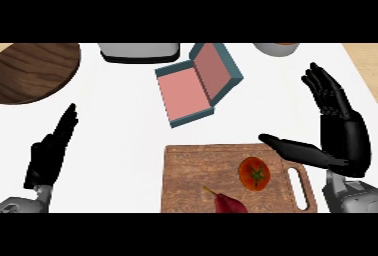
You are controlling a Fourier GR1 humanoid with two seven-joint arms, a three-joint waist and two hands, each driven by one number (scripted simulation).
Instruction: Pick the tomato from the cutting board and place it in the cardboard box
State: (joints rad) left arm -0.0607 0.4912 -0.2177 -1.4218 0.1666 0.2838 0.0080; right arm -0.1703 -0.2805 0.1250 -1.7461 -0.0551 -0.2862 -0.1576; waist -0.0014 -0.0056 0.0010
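The white counter [111,150] fills the view and bears everything else; at its top left corner lies a dark round wooden board [33,70], part of it cut off by the edge; along the top edge sit a grey and black appliance [139,51] and, further right, a pale round vessel [277,48], of which too little shows to say what it is.

Next in size is the cutting board [214,170], brown wood with a handle slot at its right end, low in the middle; above it and well apart lies the box [196,87], open, teal outside and pink inside, its lid tilted back to the upper right; it looks less like plain cardboard than the task says, yet it is the only box here.

The right hand [336,135] stands at the right, fingers straight and pointing up, thumb spread toward the cutting board's top right corner, holding nothing; the left hand [52,145] rests at the left edge, fingers straight and relaxed, also holding nothing.

The tomato [254,173] lies on the right half of the cutting board, just below the right thumb and apart from it; a small dark red thing [227,202], perhaps a root vegetable, lies at the board's lower edge.

By my judgement nothing of the task is done; the grasp, the lift, the carry to the box and the release all remain.
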